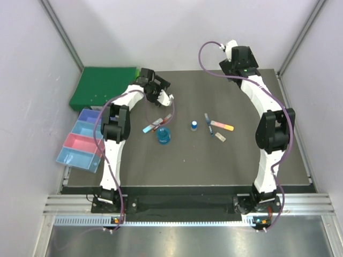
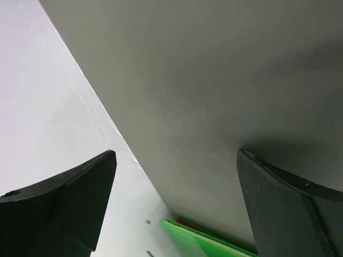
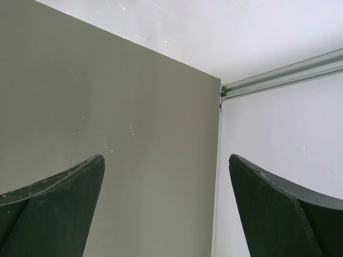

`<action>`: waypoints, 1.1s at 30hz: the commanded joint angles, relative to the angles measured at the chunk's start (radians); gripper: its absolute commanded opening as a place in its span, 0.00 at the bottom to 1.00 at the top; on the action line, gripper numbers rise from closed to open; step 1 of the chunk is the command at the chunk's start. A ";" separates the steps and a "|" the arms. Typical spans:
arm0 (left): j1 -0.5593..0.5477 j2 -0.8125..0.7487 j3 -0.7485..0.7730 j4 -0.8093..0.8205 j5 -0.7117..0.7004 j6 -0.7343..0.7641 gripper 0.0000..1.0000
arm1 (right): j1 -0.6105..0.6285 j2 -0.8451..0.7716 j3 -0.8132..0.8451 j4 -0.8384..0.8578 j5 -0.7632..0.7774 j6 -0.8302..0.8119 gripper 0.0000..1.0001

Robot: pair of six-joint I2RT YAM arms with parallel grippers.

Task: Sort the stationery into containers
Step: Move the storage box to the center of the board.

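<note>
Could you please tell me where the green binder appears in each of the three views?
Top external: the binder lies at the table's far left corner, against the left wall.
Left wrist: the binder shows as a green sliver at the bottom edge, just right of centre.
Right wrist: not in view.
Shared landmark: the grey table, seen in all three.

Top camera looks down; only the left wrist camera closely faces the table (image 1: 187, 160).

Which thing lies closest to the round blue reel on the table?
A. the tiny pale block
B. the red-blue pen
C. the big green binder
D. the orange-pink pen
B: in the top view the red-blue pen lies right beside the round blue reel, on its far left side, while the other three things are clearly farther away.
</note>
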 commanded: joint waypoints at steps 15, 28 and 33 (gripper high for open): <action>0.018 -0.730 -0.470 0.103 -0.136 -0.762 0.99 | 0.012 -0.116 0.063 -0.022 -0.049 0.009 1.00; 0.194 -1.076 -0.705 -0.436 -0.130 -0.409 0.99 | 0.021 -0.145 0.009 -0.002 -0.100 0.021 1.00; 0.230 -1.065 -0.673 -0.595 -0.131 -0.300 0.99 | 0.030 -0.137 0.029 0.001 -0.107 0.012 1.00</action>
